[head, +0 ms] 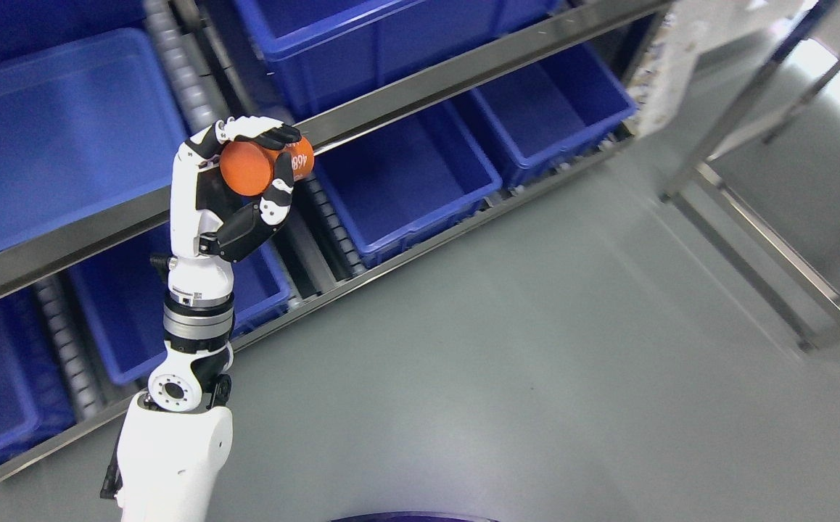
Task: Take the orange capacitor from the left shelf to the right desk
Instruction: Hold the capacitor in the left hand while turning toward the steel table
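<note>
A smooth grey floor [550, 362] fills the middle and right of your view, with a metal rack of deep blue plastic bins [405, 181] running along the left and far side, and a bare steel-framed desk [790, 210] at the right edge.

Your left hand [249, 181] — white with black finger joints — is raised in front of the shelf rail [427, 87], its fingers closed around the orange cylindrical capacitor [260, 165]. The capacitor is already out of the bins, held in the air just in front of the rail. One finger wraps over its top, another crosses its front, and the flat round end faces toward you. Its long axis runs away from you and to the right, with white print partly showing on the far side.

The desk lies well to the right of the hand, across open floor, so the carry is a rightward sweep; judging from this, the left hand is the only one placed to do it, since you cannot see the right arm at all.

The desk's surface is blurred and cut off at the picture's edge — you cannot pick out a clear landing spot yet. The print on the capacitor is half covered by a finger.
</note>
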Robot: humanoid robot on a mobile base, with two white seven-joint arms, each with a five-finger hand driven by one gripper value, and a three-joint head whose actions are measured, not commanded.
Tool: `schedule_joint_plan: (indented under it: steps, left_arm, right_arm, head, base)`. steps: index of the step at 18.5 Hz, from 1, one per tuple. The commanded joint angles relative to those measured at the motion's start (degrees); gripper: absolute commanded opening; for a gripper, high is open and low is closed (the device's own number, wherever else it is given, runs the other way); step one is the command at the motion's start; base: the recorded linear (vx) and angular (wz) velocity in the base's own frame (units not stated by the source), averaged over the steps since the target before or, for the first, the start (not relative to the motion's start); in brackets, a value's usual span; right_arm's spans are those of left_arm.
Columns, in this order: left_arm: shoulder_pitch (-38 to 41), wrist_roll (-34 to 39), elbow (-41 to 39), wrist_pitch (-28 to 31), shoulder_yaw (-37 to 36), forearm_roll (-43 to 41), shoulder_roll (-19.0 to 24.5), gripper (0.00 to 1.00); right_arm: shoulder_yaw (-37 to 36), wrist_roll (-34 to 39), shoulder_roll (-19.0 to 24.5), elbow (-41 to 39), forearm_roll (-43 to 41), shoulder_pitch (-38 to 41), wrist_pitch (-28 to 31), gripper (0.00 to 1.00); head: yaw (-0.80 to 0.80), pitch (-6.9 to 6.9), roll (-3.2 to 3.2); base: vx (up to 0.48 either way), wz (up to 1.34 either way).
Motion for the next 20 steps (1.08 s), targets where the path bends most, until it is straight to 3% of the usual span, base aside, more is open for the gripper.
schedule_joint_plan:
  steps: [1,12,20]
  left_arm:
    - [-0.15,0.01,-0.16,1.64,-0.65,0.00,1.00,0.01]
    - [-1.47,0.01,0.10,8.76,-6.97,0.00,1.00,0.01]
    - [-5.60,0.01,0.19,11.05,-13.65,0.00,1.00,0.01]
  right_arm:
    - [-0.70,0.09,-1.00,-1.32,0.00,1.92,-0.02,1.00]
    - [-0.70,0.09,-1.00,-1.32,0.00,1.92,-0.02,1.00]
    - [-0.70,0.00,-1.00,-1.32,0.00,1.92,-0.02,1.00]
  head:
    - [0.00,0.00,0.00]
    - [0.00,0.00,0.00]
    - [0.00,0.01,0.00]
  base:
    - [0.050,-1.08]
    - [0.235,-1.03]
    - [0.416,-0.38]
